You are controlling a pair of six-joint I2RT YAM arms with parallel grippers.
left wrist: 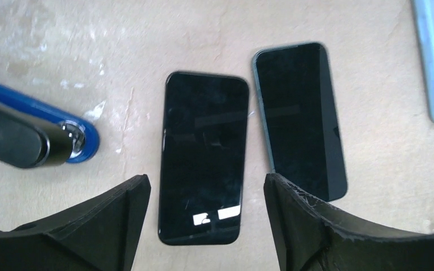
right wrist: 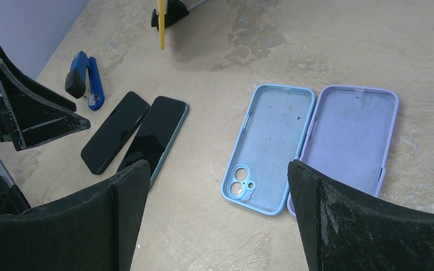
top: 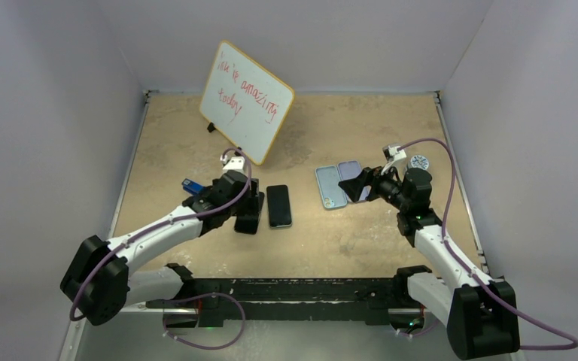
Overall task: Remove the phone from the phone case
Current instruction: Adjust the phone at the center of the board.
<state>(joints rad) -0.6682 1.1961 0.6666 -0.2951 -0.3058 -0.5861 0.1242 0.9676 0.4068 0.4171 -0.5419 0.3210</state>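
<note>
Black screens up, the dark phone (left wrist: 203, 158) and green phone (left wrist: 299, 118) lie bare, side by side on the counter (left wrist: 62, 56), apart from the empty blue case (right wrist: 271, 147) and purple case (right wrist: 347, 138). Left jaws hang spread over the dark phone, right jaws spread above the cases, both empty. I'd say removal looks finished; best lift both arms straight up, touching nothing.

A yellow-framed whiteboard (top: 247, 101), propped at a tilt toward the far side of the table (top: 346, 248), carries red handwriting in two slanted lines: "Ink is amazing" above "today."
</note>
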